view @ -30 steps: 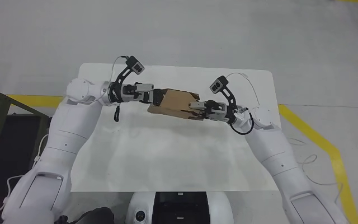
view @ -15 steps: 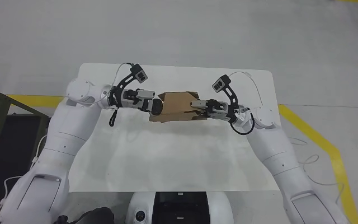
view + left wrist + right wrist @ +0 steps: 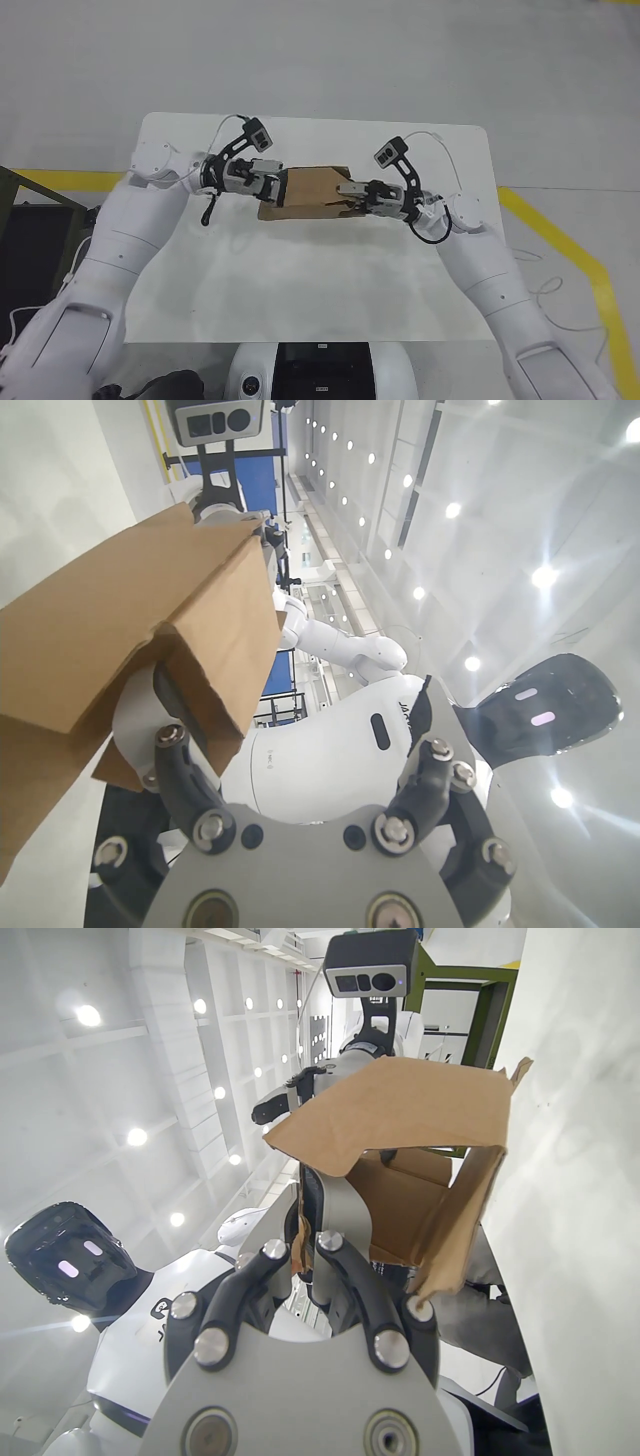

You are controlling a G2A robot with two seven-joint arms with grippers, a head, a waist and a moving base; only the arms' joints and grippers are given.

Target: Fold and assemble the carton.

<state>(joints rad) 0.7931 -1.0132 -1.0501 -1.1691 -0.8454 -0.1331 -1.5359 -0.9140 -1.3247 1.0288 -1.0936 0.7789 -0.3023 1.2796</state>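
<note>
Holds the brown carton (image 3: 305,188) over the white table (image 3: 300,290), spanned between the two grippers and partly opened into a tube; cannot tell whether its lower edge touches the tabletop. Pinches one end panel with the right gripper (image 3: 347,190), fingers (image 3: 345,1208) drawn almost together with only the cardboard edge between them, the carton's open mouth just ahead of the fingertips. Meets the opposite end with the left gripper (image 3: 272,186), spread wide. Presses one finger (image 3: 132,705) against a folded flap at the carton's corner and leaves the other well apart from the cardboard, touching nothing, so clamps nothing on that side.
</note>
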